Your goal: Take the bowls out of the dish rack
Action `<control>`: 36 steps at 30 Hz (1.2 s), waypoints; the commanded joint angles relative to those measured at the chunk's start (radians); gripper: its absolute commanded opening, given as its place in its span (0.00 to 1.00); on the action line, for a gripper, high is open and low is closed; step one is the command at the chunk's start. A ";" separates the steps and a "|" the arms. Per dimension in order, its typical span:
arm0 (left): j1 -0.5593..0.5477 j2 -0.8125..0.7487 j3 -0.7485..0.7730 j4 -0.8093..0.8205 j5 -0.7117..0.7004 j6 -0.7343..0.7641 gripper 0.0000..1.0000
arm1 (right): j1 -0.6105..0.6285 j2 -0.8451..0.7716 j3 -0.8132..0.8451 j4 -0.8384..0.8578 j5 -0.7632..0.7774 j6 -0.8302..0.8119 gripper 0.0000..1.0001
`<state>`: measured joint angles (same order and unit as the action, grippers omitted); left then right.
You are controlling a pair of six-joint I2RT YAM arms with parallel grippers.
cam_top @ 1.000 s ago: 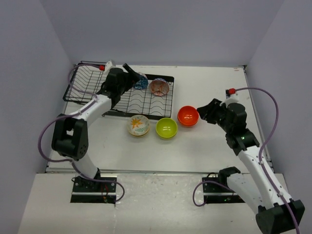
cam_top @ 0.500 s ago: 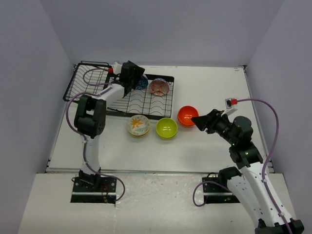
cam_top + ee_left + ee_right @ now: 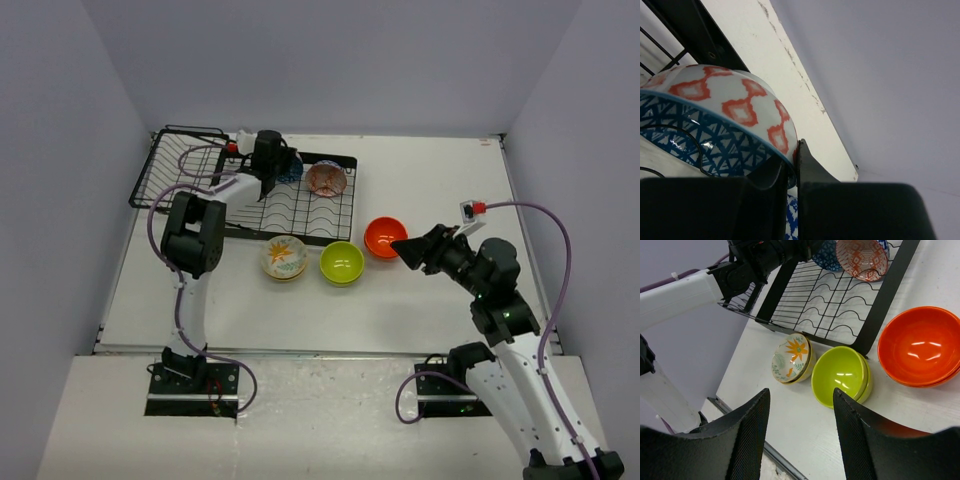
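At the dish rack's [image 3: 300, 212] far edge, the left tool [image 3: 796, 162] pinches the blue-patterned bowl [image 3: 730, 135] by its rim. A red-patterned bowl [image 3: 326, 178] stands just right of it. In front of the rack, a floral bowl [image 3: 285, 257], lime bowl [image 3: 342, 263] and orange bowl [image 3: 385, 238] sit on the bench [image 3: 440, 190]. Right of the rack, the right tool [image 3: 801, 405] hovers with jaws parted, holding nothing.

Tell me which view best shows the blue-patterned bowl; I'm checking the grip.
Left wrist: the blue-patterned bowl is large at the frame's left, rim pinched in the left gripper. Top external shows only a blue sliver beside it; right wrist, just its edge.
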<state>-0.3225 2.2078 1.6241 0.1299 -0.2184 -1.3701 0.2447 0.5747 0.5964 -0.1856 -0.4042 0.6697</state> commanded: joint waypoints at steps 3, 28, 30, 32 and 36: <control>0.005 -0.019 -0.049 0.057 -0.047 -0.026 0.00 | -0.002 -0.009 0.029 0.040 -0.018 -0.027 0.55; 0.005 -0.074 -0.233 0.606 -0.024 -0.104 0.00 | -0.002 0.010 0.034 0.025 -0.007 -0.084 0.54; 0.003 -0.068 -0.250 0.721 -0.010 -0.101 0.00 | -0.002 0.011 0.037 0.023 -0.010 -0.090 0.54; 0.003 -0.047 -0.266 0.836 0.008 -0.104 0.00 | -0.002 0.011 0.040 0.014 -0.013 -0.094 0.54; 0.002 -0.014 -0.280 0.953 0.034 -0.109 0.00 | -0.002 0.011 0.045 0.006 -0.019 -0.104 0.54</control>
<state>-0.3256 2.1990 1.3300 0.7746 -0.2085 -1.4635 0.2447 0.5880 0.5964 -0.1875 -0.4107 0.5930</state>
